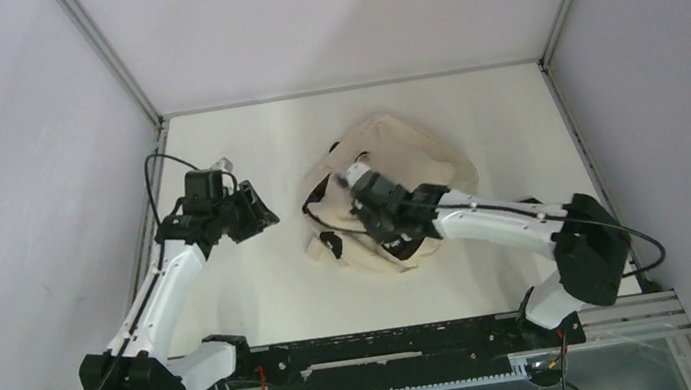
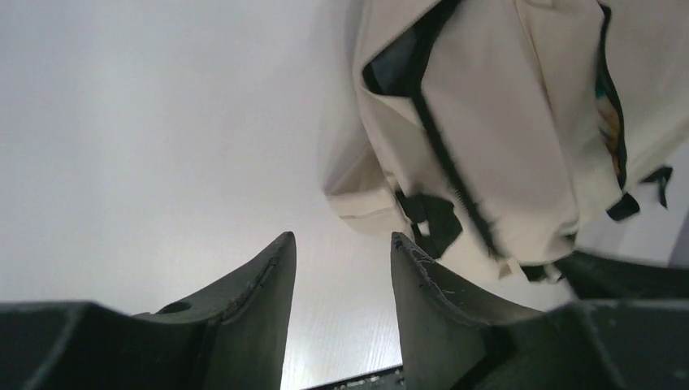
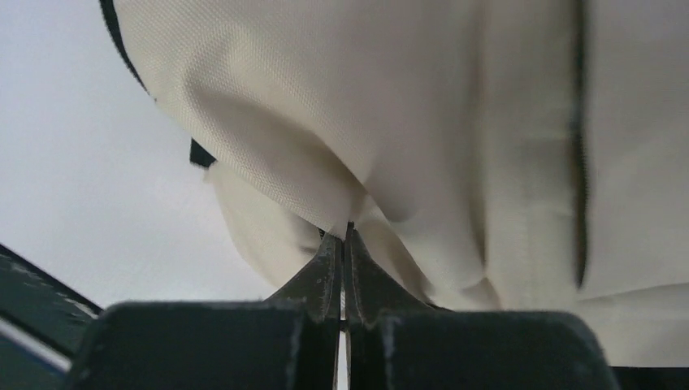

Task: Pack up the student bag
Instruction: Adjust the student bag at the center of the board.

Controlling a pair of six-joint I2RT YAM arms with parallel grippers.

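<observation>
The student bag (image 1: 415, 161) lay crumpled at the middle of the white tabletop (image 1: 264, 296), nearer its far edge. A fold of its cream fabric (image 3: 455, 122) was pinched between the right jaws, which were seen in the right wrist view pressed almost together on the cloth at their tips. The right arm (image 1: 496, 220) was stretched across the bag's near side, so part of the bag was hidden under it in the top view. The left jaws were partly open with nothing between them; in the left wrist view the bag (image 2: 520, 122) was seen ahead and to the right of them, apart, with bare tabletop (image 2: 146, 162) between. The left arm (image 1: 167, 289) was held to the left of the bag.

One bag, two arms and two pairs of jaws were counted. A black zipper line (image 2: 443, 154) and black strap ends (image 2: 431, 215) were seen on the bag. Something coloured was glimpsed in a slit (image 2: 608, 122) at its right, too small to be named. A black rail (image 1: 392, 345) was fixed along the near edge, and grey walls (image 1: 13, 148) enclosed the tabletop.
</observation>
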